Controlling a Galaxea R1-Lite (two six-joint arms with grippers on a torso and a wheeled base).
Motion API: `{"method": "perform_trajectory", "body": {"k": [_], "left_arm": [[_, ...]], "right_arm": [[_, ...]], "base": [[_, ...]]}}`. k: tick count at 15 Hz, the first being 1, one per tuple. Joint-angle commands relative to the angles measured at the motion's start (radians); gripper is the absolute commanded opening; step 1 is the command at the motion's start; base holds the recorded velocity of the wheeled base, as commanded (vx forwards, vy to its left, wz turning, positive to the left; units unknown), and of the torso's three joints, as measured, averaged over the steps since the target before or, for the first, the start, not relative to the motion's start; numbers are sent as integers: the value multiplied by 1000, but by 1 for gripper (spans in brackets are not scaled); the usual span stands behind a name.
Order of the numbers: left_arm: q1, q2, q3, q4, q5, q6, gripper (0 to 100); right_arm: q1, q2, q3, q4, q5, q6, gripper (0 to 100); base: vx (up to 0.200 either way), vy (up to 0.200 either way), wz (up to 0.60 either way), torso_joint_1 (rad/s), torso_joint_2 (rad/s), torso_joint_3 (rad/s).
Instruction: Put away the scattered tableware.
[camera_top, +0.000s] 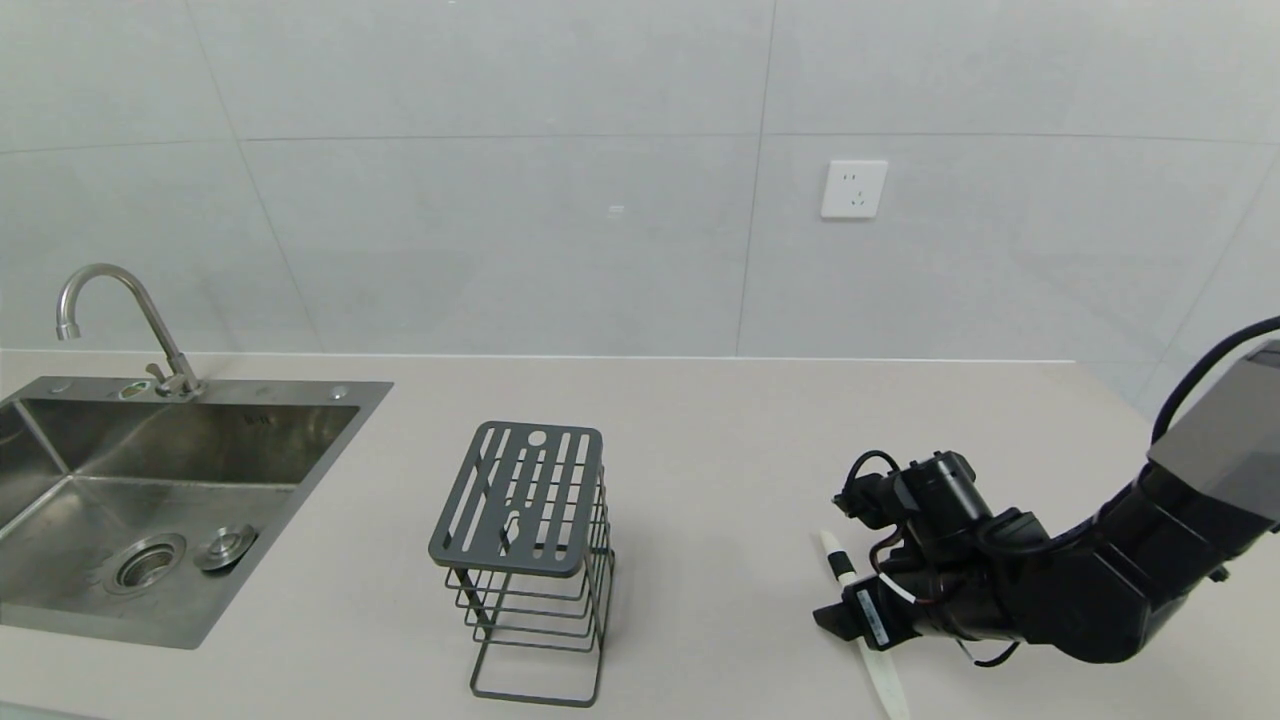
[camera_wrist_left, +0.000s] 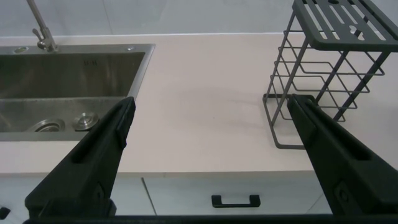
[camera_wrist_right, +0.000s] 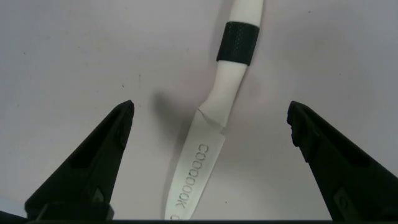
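One white knife (camera_wrist_right: 217, 99) flat on counter (camera_top: 700, 450) | right gripper (camera_wrist_right: 209, 109) spread above it | left gripper (camera_wrist_left: 211, 102) spread too

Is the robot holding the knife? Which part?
No, nothing is held. The open right gripper hovers over the white knife, not touching it. The left gripper is open, empty.

I see the sink (camera_top: 190, 445), at the left of the frame, in brushed steel with a dull shine. The rack (camera_top: 520, 495) looks matt dark-grey metal. The worktop (camera_top: 720, 450) is pale, smooth and matt. The knife (camera_wrist_right: 216, 106) is smooth white, with a rough black band.
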Motion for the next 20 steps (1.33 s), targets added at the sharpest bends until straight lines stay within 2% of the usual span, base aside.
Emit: {"method": "perform_trajectory", "body": {"k": [1, 14, 15, 20], "left_arm": [[0, 1, 0, 0, 0, 0, 100], [0, 1, 0, 0, 0, -1, 100], [0, 1, 0, 0, 0, -1, 100], [0, 1, 0, 0, 0, 0, 100]], "right_arm": [[0, 7, 8, -1, 0, 0, 100], [5, 65, 29, -9, 1, -2, 100], [17, 79, 31, -9, 1, 1, 0], [20, 105, 21, -10, -2, 0, 0]], "base": [[0, 0, 0, 0, 0, 0], [0, 0, 0, 0, 0, 0], [0, 0, 0, 0, 0, 0], [0, 0, 0, 0, 0, 0]]}}
